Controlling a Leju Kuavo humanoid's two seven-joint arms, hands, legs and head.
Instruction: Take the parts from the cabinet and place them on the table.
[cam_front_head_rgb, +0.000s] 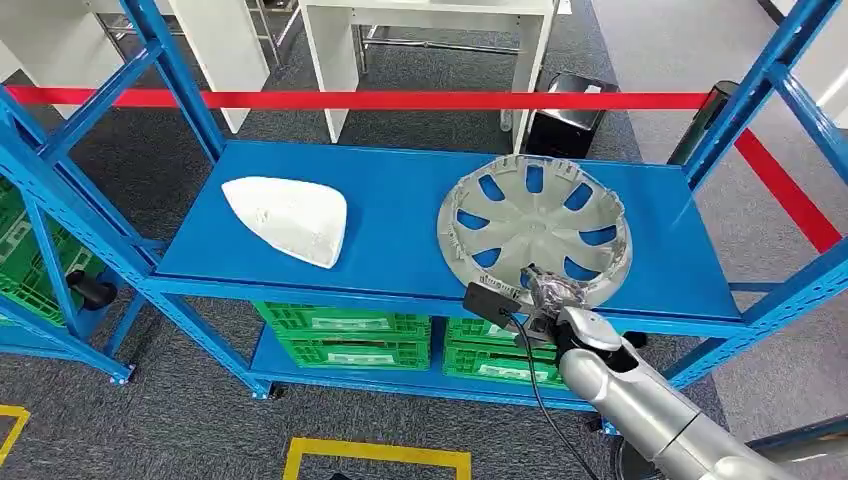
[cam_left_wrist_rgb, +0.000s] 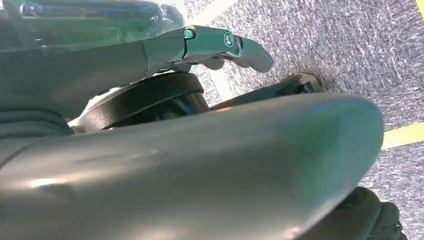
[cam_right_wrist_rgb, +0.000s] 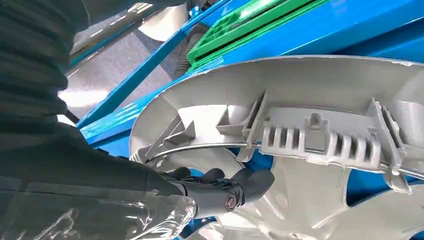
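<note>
A grey wheel hubcap (cam_front_head_rgb: 535, 232) lies inner side up on the right of the blue shelf (cam_front_head_rgb: 390, 190). On the left of that shelf sits a white shell-shaped part (cam_front_head_rgb: 288, 218). My right hand (cam_front_head_rgb: 553, 292) is at the hubcap's near rim. Close up, its dark fingers (cam_right_wrist_rgb: 227, 190) reach over the rim onto the inner face of the hubcap (cam_right_wrist_rgb: 310, 135). The thumb is hidden, so whether the hand grips the rim is unclear. My left hand (cam_left_wrist_rgb: 220, 45) hangs above the carpet with straight fingers and holds nothing.
Blue uprights and diagonal braces (cam_front_head_rgb: 165, 75) frame the shelf on both sides. Green crates (cam_front_head_rgb: 345, 335) sit on the lower level. A red tape line (cam_front_head_rgb: 400, 100) runs behind the rack, with white furniture (cam_front_head_rgb: 430, 40) and a black box (cam_front_head_rgb: 570, 115) beyond.
</note>
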